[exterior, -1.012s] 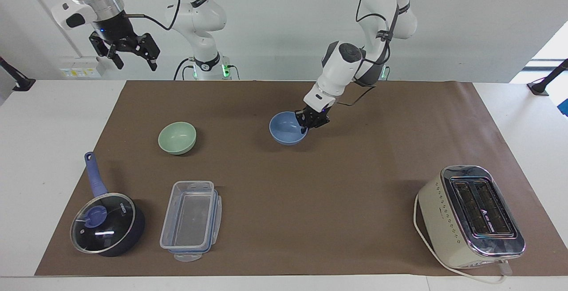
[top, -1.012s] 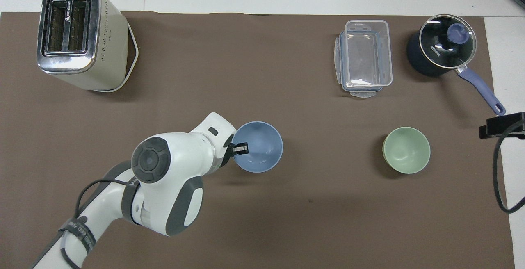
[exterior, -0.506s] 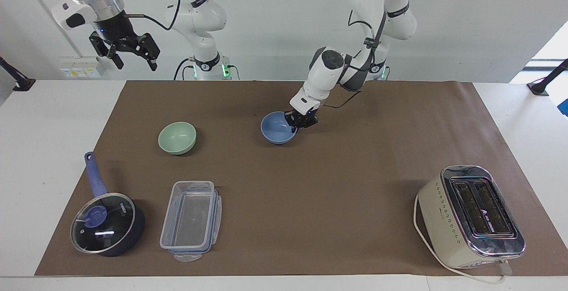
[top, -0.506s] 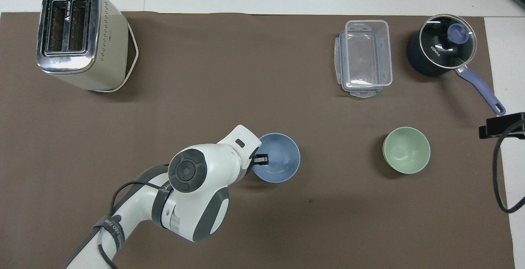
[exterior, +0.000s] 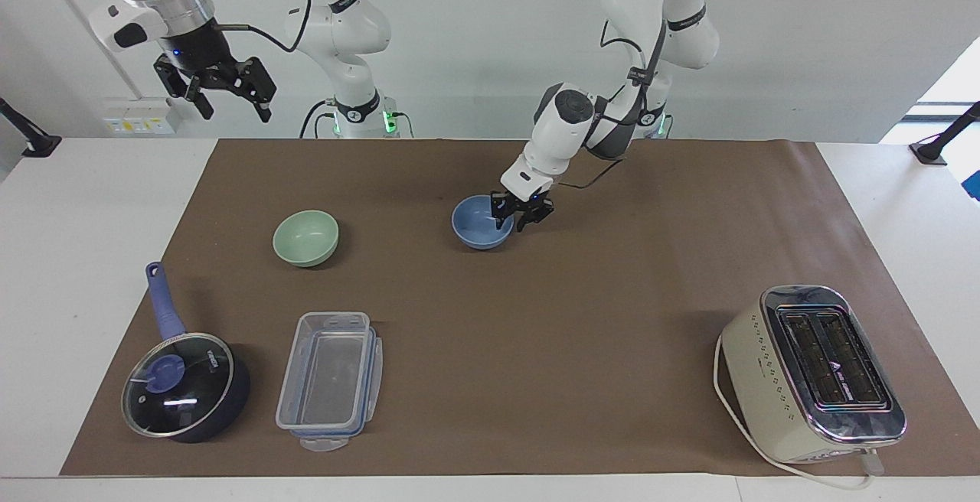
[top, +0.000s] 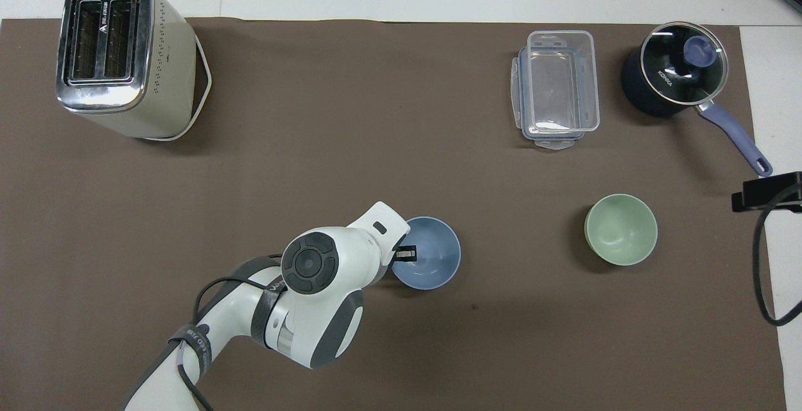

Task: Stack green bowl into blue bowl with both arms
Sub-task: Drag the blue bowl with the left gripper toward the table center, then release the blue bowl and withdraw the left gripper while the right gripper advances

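The left gripper (exterior: 521,218), fingers spread astride the blue bowl's (exterior: 478,223) rim, stands mid-surface, the green bowl (exterior: 305,237) toward the right arm's end, where the right gripper (exterior: 227,96) waits raised, fingers spread.

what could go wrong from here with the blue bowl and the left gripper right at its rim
1. The left gripper has spread fingers straddling the blue bowl rim; lifting away off-line could catch the rim and tip or drag the bowl.
2. The green bowl sits apart, toward the right arm's end; the right gripper waits high and open, so it must carry the bowl across and could drop it.
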Robot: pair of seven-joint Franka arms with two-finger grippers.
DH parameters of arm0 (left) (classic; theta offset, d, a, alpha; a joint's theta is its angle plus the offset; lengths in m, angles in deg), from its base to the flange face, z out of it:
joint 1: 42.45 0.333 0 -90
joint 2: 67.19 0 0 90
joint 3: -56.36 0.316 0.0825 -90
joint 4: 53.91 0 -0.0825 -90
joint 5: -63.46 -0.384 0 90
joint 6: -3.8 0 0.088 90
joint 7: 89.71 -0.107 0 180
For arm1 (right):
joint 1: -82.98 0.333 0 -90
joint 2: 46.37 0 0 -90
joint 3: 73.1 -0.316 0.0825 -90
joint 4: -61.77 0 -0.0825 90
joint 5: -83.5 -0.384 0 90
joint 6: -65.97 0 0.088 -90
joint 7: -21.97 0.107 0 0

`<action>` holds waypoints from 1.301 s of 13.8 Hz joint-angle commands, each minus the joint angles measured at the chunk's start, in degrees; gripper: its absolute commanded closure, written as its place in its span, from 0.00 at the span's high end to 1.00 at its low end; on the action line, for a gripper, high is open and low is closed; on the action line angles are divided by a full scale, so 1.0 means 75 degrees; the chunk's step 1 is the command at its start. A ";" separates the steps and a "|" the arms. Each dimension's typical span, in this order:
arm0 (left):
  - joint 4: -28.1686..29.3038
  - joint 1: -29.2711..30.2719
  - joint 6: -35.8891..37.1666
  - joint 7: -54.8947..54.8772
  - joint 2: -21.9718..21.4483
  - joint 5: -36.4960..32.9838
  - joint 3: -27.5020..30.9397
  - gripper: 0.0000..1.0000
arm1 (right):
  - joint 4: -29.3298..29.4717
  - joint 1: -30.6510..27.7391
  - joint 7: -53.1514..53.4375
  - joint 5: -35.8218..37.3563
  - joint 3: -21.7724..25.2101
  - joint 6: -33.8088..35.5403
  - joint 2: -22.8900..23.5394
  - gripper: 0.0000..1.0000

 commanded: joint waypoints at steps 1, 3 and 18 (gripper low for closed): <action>0.0055 0.0330 0.1101 0.0057 -0.0990 -0.0496 0.0101 1.00 | -0.0177 -0.0054 -0.0249 -0.0070 0.0030 -0.0026 -0.0157 1.00; -0.0154 0.0763 0.2038 0.0045 -0.1519 -0.1456 0.0101 1.00 | -0.0177 -0.0054 -0.0249 -0.0070 0.0030 -0.0026 -0.0169 1.00; -0.4748 0.4326 0.7713 -0.3692 -0.1814 -0.2093 0.0160 1.00 | -0.1476 -0.0171 -0.0342 -0.0152 0.0042 -0.1219 -0.0321 1.00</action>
